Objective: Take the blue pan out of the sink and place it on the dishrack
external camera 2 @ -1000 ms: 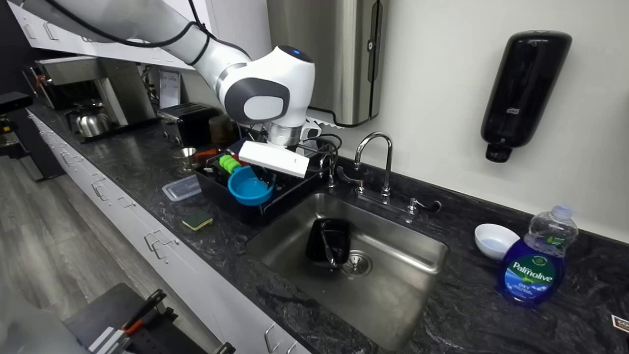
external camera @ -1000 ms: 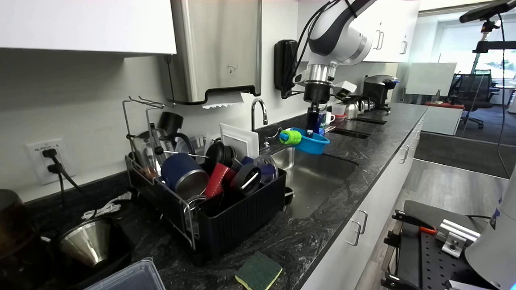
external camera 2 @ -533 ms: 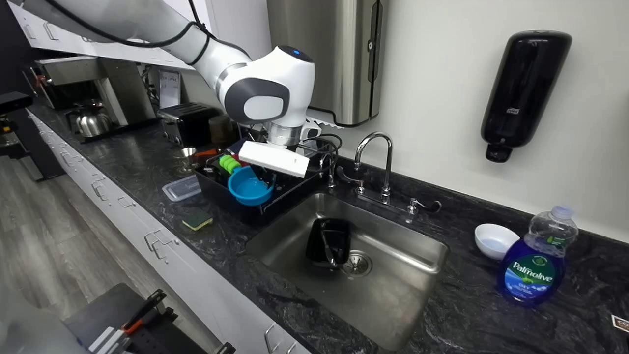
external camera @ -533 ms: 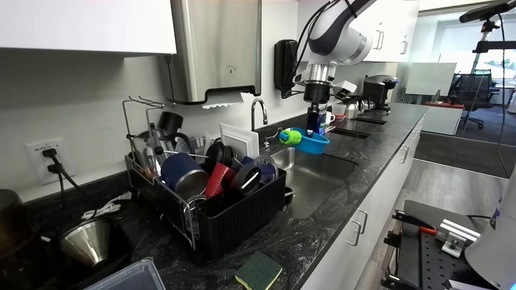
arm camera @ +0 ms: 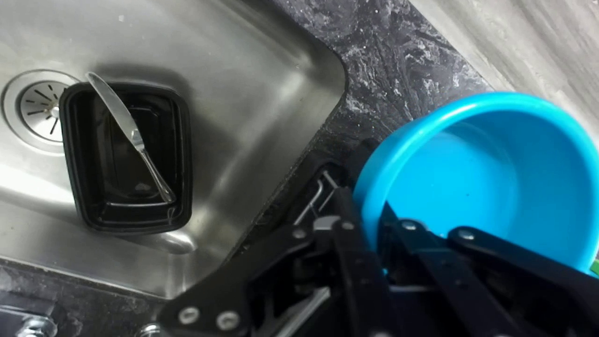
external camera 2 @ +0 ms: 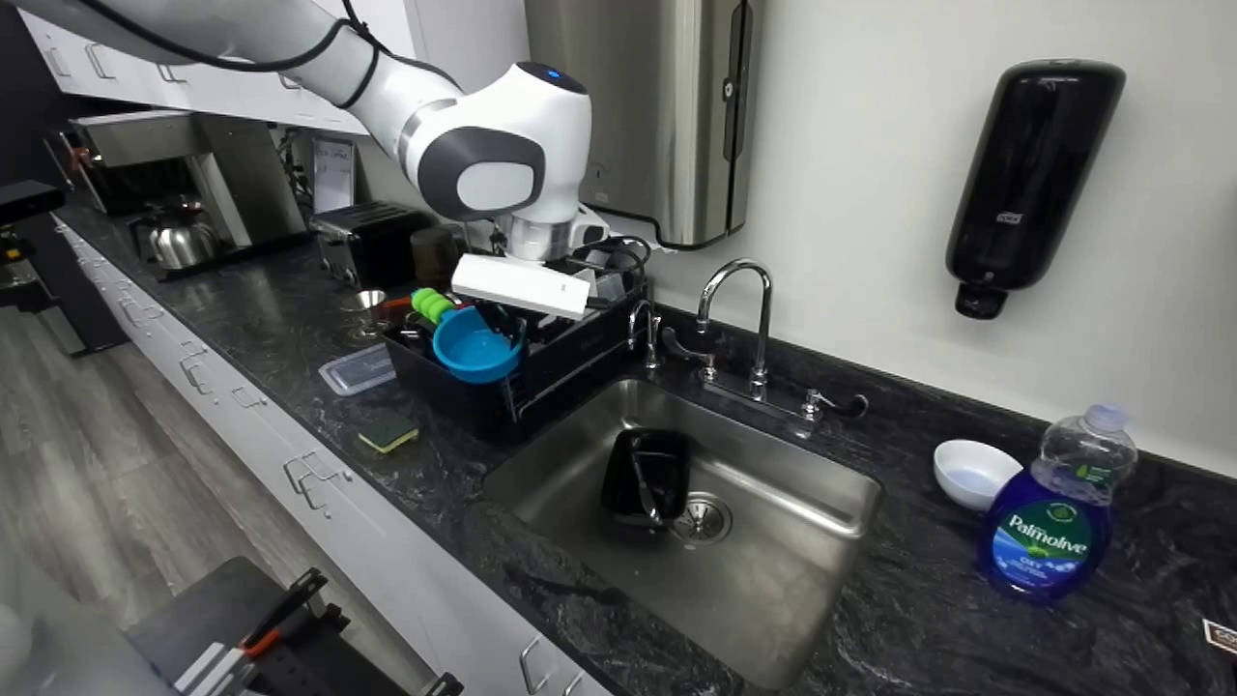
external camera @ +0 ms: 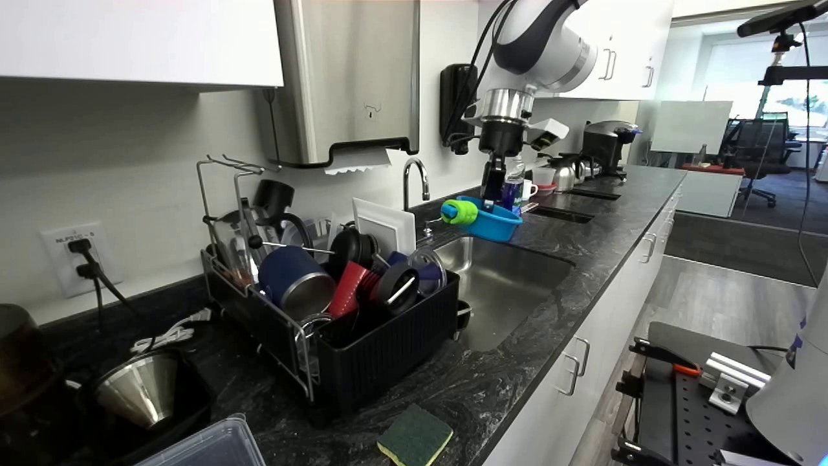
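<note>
The blue pan [external camera: 495,225] with a green grip handle [external camera: 458,212] hangs level in the air. My gripper [arm camera: 367,201] is shut on the pan's rim, one finger inside and one outside; the bowl fills the right of the wrist view [arm camera: 454,173]. In an exterior view the pan [external camera 2: 475,350] shows in front of the dish rack [external camera 2: 425,382]. In an exterior view it hangs above and beyond the sink-side end of the rack [external camera: 388,362], near the sink [external camera: 517,291]. The rack is crowded with a blue mug, red item, black lids and a white board.
A black tray [arm camera: 126,187] with a knife lies in the sink. The faucet [external camera 2: 763,319] stands behind it. A sponge [external camera 2: 388,434] lies on the counter before the rack. A soap bottle [external camera 2: 1049,522] and white bowl [external camera 2: 976,474] stand beyond the sink. A steel towel dispenser [external camera: 356,77] hangs above.
In the last half second, the gripper and pan have moved slightly up and to the left in both exterior views. The pan stays held. Before that they were still.
</note>
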{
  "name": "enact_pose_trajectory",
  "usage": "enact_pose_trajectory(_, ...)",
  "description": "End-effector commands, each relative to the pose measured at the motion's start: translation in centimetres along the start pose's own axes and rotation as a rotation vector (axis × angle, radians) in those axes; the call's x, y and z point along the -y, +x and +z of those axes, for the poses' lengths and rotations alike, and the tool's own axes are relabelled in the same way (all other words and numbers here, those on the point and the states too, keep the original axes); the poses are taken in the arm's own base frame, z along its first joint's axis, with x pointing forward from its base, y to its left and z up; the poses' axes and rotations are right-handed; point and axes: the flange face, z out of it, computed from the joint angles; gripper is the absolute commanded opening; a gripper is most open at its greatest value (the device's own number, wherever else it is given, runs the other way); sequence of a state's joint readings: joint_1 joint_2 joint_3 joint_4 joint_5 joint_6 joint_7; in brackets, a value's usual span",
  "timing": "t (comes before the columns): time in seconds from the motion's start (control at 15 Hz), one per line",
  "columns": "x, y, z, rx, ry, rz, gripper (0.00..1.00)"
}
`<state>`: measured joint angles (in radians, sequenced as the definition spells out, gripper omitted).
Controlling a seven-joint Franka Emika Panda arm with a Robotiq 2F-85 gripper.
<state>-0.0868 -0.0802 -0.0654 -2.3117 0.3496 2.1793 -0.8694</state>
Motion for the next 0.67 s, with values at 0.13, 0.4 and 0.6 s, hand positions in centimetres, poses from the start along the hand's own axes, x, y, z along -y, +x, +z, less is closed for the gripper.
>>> enact_pose_trajectory(0.13,4.4,1.0,-3.7,-0.057,0.001,-0.089,0.03)
enact_pose_trajectory(0.4,7.5,1.6,-5.7,-0.103,0.02,-0.183,0.03)
enact_pose_trajectory(0.6,8.8,2.1,-5.9,-0.143,0.039,-0.27,0.03)
